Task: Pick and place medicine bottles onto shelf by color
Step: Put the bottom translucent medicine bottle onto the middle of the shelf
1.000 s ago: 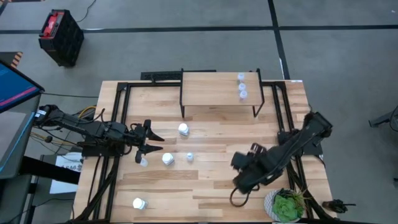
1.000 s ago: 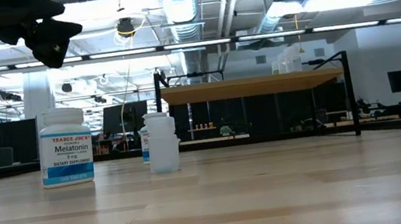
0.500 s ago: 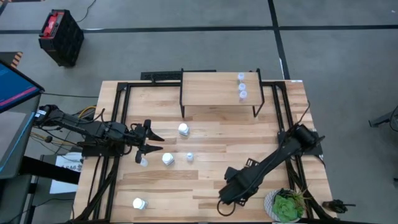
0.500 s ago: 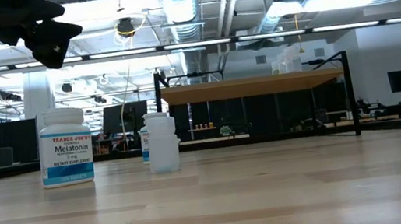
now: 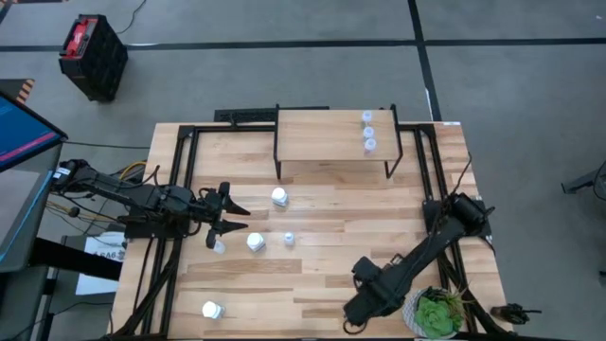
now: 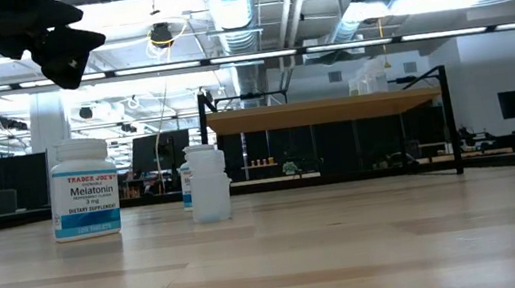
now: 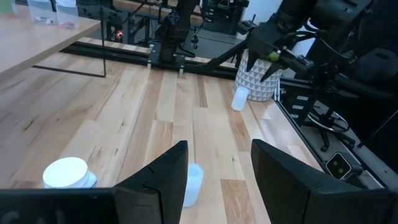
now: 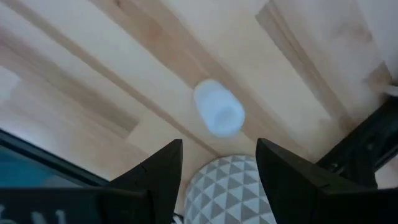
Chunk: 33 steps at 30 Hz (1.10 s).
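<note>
While my right gripper [image 5: 358, 317] sits spread wide over a small pale bottle [image 8: 218, 107] at the table's [image 5: 322, 275] front edge, right beside the potted plant [image 5: 437, 314], I see the main risk as a finger clipping the pot or nudging the bottle off the edge as it closes. Left gripper [image 5: 233, 217] waits spread near the left edge, nothing between its fingers. Three pale bottles [image 5: 368, 131] already line the shelf's [image 5: 327, 137] right end, so a wrong-side drop would mix colors.
</note>
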### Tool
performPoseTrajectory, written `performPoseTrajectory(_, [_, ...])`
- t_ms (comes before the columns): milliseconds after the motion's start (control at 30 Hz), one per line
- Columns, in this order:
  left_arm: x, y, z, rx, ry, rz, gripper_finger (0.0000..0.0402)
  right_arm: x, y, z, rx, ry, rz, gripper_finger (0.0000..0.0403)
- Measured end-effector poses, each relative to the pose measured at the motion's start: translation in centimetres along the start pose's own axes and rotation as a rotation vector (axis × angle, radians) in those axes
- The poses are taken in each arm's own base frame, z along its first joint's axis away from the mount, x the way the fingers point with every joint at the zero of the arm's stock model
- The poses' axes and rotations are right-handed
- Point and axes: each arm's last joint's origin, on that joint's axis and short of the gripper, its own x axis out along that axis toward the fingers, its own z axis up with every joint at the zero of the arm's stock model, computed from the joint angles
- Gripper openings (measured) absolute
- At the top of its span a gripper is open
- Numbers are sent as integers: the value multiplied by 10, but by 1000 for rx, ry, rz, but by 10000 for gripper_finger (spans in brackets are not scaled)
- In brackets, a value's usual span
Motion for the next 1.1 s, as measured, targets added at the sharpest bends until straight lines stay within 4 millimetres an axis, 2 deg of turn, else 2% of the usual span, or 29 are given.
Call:
performPoseTrajectory(133, [0,0,0,0,0,0,165,1,-5,-15,-4,-25,-68,226])
performPoseTrajectory(267, [0,0,0,0,0,0,165,-1,-8,-28,0,-65,-58,226])
performPoseTrajectory(433, [0,0,0,0,0,0,165,-7,-14,-35,-32,-117,-40,226])
performPoseTrajectory(633, [0,0,-1,1,7,2,165,-28,-30,-35,-78,-179,30,226])
performPoseTrajectory(867, [0,0,-1,2,8,2,165,-53,-53,-32,-117,-346,111,226])
performPoseTrajectory(967, [0,0,-1,1,8,2,165,-49,-63,-33,-139,-406,87,226])
performPoseTrajectory(1100, [0,0,-1,1,8,2,165,-28,-83,-40,-106,-408,23,226])
